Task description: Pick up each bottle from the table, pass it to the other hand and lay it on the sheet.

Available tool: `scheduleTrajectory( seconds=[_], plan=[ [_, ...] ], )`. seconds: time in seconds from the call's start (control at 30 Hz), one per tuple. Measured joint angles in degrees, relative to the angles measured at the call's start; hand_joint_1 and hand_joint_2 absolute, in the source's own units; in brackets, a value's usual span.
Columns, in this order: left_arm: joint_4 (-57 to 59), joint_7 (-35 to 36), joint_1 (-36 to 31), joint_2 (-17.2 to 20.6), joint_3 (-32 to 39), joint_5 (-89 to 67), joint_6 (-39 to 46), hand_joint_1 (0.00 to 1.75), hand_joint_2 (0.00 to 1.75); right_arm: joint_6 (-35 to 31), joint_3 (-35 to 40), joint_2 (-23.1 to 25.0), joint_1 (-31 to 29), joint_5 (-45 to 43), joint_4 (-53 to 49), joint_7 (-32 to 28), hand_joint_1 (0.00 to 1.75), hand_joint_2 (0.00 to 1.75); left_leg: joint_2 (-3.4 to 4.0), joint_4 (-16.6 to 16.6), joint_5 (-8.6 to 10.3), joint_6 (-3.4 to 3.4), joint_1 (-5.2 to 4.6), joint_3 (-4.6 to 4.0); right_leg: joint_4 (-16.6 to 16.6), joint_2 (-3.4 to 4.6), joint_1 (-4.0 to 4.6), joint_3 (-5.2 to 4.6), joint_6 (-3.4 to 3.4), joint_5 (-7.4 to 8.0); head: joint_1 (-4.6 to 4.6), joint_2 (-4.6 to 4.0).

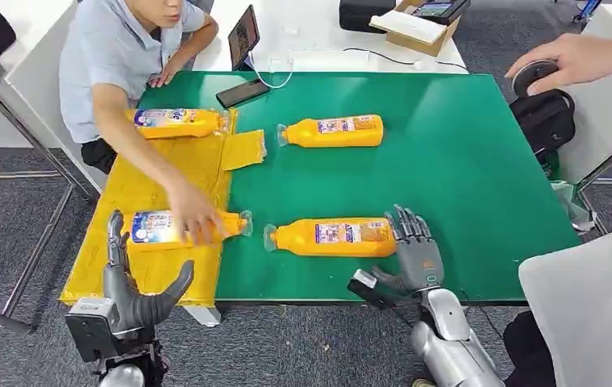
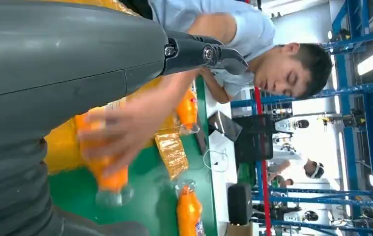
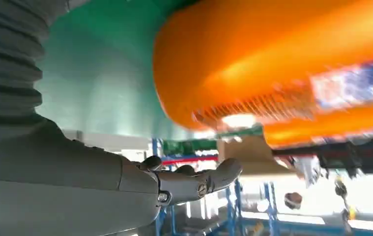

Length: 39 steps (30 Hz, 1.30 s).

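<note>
On the green worktop (image 1: 447,145), seen from the head view, four orange bottles lie on their sides. Two lie on the yellow sheet (image 1: 145,189) at the left: the far-left bottle (image 1: 177,122) near the sheet's far edge, and the near-left bottle (image 1: 165,228) near its near end, where a person's hand (image 1: 192,218) rests on it. The far-centre bottle (image 1: 333,131) and the near-centre bottle (image 1: 330,237) lie on bare worktop, caps pointing left. The right hand (image 1: 415,250) sits at the base end of the near-centre bottle, fingers spread and extended along that end, holding nothing; whether the fingertips touch the bottle cannot be told. The left hand (image 1: 137,286) hovers at the near edge of the sheet, fingers and thumb apart, empty. A second person's hand (image 1: 568,60) holds a dark round object at the far right.

At the left wrist view, the left hand (image 2: 76,73) occupies the foreground with its fingers (image 2: 209,54) extended and empty. Beyond them the person's hand (image 2: 125,132), blurred, covers the near-left bottle (image 2: 108,177). Another orange bottle (image 2: 189,211) lies on the green surface.

At the right wrist view, the near-centre bottle (image 3: 282,73) lies close beside the right hand (image 3: 100,177), blurred. The thumb (image 3: 209,179) stands apart from the bottle.
</note>
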Motion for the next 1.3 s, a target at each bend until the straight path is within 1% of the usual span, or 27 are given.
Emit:
scheduleTrajectory(
  seconds=[0.2,0.47,0.8,0.9,1.0,1.03,1.07,1.1,1.13,1.2,1.23,1.3],
  plan=[
    [0.4,-0.1,-1.0,0.0,-1.6,-0.2,0.3,0.00,1.75,0.0,0.0,-0.2,-4.6,-1.0,7.2,-0.2,0.00,1.75,0.02,0.0,0.00,0.00,0.00,0.02,0.0,0.01,0.00,0.01,0.00,0.00,0.00,0.00],
    [2.9,-0.3,-4.0,0.0,-4.0,-0.7,0.8,0.00,1.75,-0.1,1.4,2.0,-10.1,0.9,13.8,0.4,0.00,1.75,0.04,0.0,0.04,0.01,0.00,0.06,0.0,0.01,0.00,0.05,0.02,0.04,0.02,0.00],
    [5.0,-0.3,-5.6,0.0,-5.1,-0.7,1.0,0.00,1.75,0.2,2.9,3.7,-12.2,1.3,16.9,0.5,0.00,1.75,0.03,0.0,0.01,0.01,0.01,0.02,0.0,0.01,0.01,0.00,0.01,0.02,0.02,0.00],
    [5.5,-0.3,-5.8,0.0,-5.3,-0.7,1.1,0.00,1.75,1.1,3.1,4.1,-12.5,1.2,17.5,0.5,0.00,1.75,0.06,0.0,0.01,0.01,0.01,0.03,0.0,0.01,0.01,0.00,0.01,0.02,0.02,0.00],
    [6.2,-0.3,-6.1,0.0,-5.7,-0.6,1.1,0.00,1.75,3.5,3.4,4.4,-12.8,0.7,18.3,0.9,0.00,1.75,0.05,0.0,0.01,0.01,0.01,0.05,0.0,0.01,0.01,0.01,0.01,0.03,0.02,0.00],
    [6.4,-0.3,-6.3,0.0,-5.8,-0.6,1.1,0.00,1.75,4.3,3.4,4.5,-13.1,0.7,18.6,1.3,0.10,1.75,0.08,0.0,0.01,0.01,0.01,0.07,0.0,0.01,0.01,0.02,0.01,0.03,0.02,0.00],
    [6.7,-0.3,-6.6,0.0,-6.0,-0.5,1.1,0.00,1.75,5.6,3.5,4.6,-13.5,0.6,18.9,1.9,1.33,1.75,0.10,0.0,0.01,0.01,0.01,0.11,0.0,0.03,0.01,0.05,0.01,0.03,0.00,0.00],
    [7.0,-0.3,-7.0,0.0,-6.2,-0.5,1.0,0.00,1.75,7.0,3.6,4.7,-14.0,0.6,19.2,2.5,1.61,1.75,0.11,0.0,0.01,0.01,0.01,0.16,0.0,0.05,0.01,0.08,0.01,0.03,0.00,0.00],
    [7.3,-0.2,-7.3,0.0,-6.3,-0.4,0.9,0.00,1.75,8.5,3.8,4.9,-14.5,0.7,19.6,3.2,1.71,1.75,0.13,0.0,0.01,0.01,0.01,0.22,0.0,0.07,0.02,0.11,0.01,0.03,0.02,0.00],
    [7.8,-0.1,-7.8,0.0,-6.6,0.0,0.6,0.00,1.75,12.0,4.2,5.0,-15.3,1.1,20.2,4.7,1.71,1.75,0.23,0.0,0.01,0.01,0.02,0.32,0.0,0.08,0.02,0.19,0.01,0.03,0.00,0.00],
    [8.0,-0.1,-8.1,0.0,-6.7,0.0,0.6,0.00,1.75,13.8,4.6,5.1,-15.7,1.4,20.6,5.4,1.75,1.75,0.26,0.0,0.00,0.00,0.02,0.40,0.0,0.11,0.02,0.24,0.01,0.03,0.00,0.00],
    [8.4,0.0,-8.4,0.0,-7.2,0.1,0.4,0.00,1.75,15.9,5.2,5.1,-16.5,2.2,21.0,6.5,1.75,1.75,0.29,0.0,-0.01,0.01,0.02,0.53,0.0,0.18,0.03,0.38,0.00,0.03,0.00,0.00]
  ],
)
